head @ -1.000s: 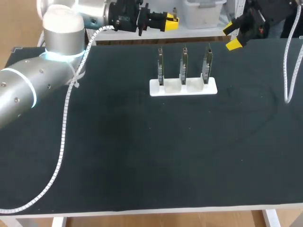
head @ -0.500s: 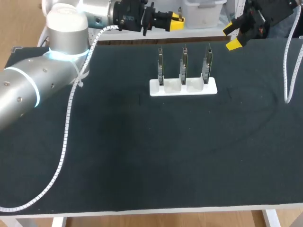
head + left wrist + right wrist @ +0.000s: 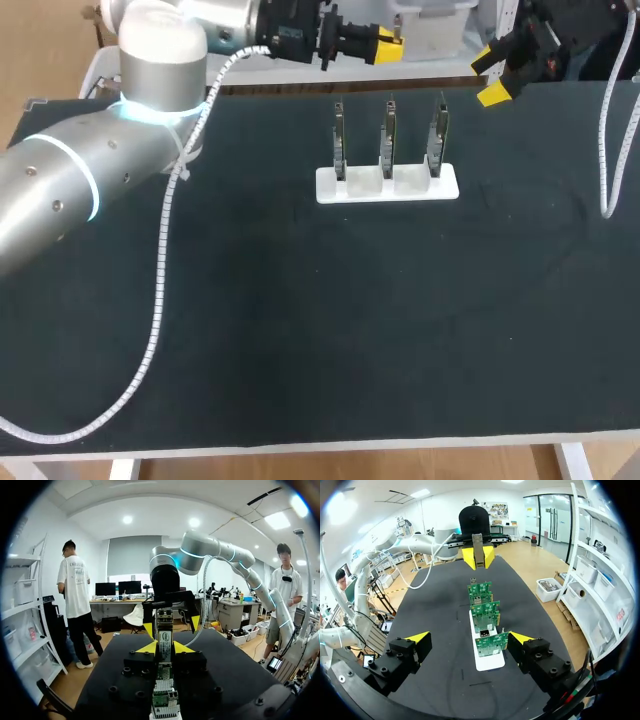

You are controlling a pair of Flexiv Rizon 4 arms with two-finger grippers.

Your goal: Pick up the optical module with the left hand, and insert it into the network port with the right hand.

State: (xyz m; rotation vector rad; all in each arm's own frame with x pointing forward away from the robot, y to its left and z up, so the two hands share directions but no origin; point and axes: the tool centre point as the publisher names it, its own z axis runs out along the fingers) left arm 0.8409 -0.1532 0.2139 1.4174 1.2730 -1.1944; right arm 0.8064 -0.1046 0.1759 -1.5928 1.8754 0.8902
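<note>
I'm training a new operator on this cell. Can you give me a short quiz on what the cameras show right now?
1. True or false: the right gripper is shut on a circuit board.
2. How many circuit boards stand upright in the white holder?
3. What holds the optical module? A. left gripper B. right gripper C. neither

Key: 1 false, its fingers stand wide apart with nothing held; 2 three; 3 A.

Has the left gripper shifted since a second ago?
Yes. In the head view the left gripper has moved rightward: from beyond the left board of the white holder to beyond its middle board.
</note>
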